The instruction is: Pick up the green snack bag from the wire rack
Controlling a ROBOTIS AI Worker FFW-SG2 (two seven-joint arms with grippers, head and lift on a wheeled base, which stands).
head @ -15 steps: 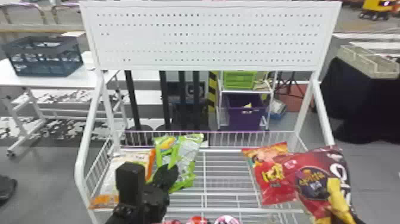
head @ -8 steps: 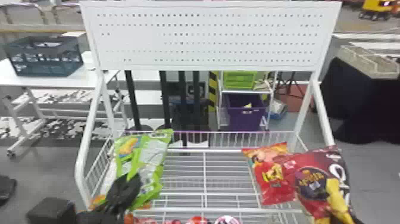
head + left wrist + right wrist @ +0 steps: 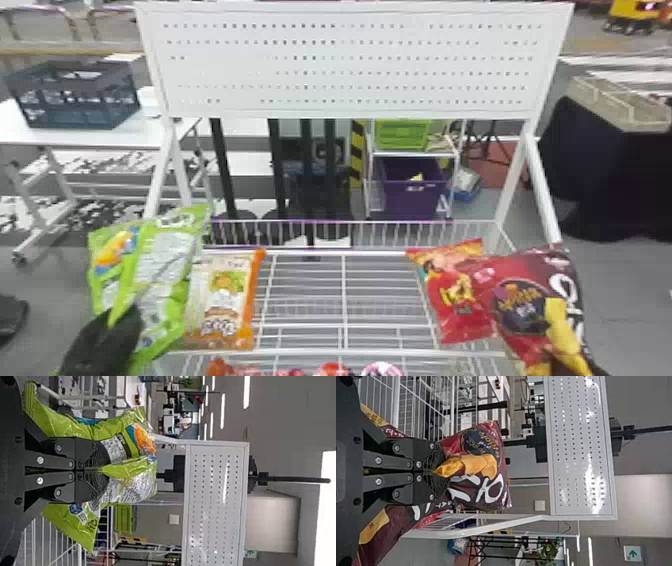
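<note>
One green snack bag [image 3: 165, 265], the thing the task asks for, is upright in the left gripper [image 3: 99, 471], at nine to ten o'clock from the middle of the white wire rack [image 3: 345, 353]. That gripper's two black fingers are pressed together on a fold in the middle of the bag, and its crinkled ends spread out on both sides. At three o'clock, the right gripper [image 3: 435, 471] has its fingers pinched on a maroon bag [image 3: 472, 490], near the rack's side. Resting on the wires at nine o'clock is an orange and white bag [image 3: 225, 305]; the green one overlaps its edge in the head view, and I cannot tell whether they touch. A red bag [image 3: 462, 300] sits at three o'clock, beside the maroon one. A white pegboard [image 3: 350, 65] stands at twelve o'clock. The grasp is made, and the green bag looks raised off the wires, so the pick-up seems all but complete. What remains, by my judgement, is to keep that pinch firm and bring the bag fully clear of the rack's edge without it slipping or snagging.
</note>
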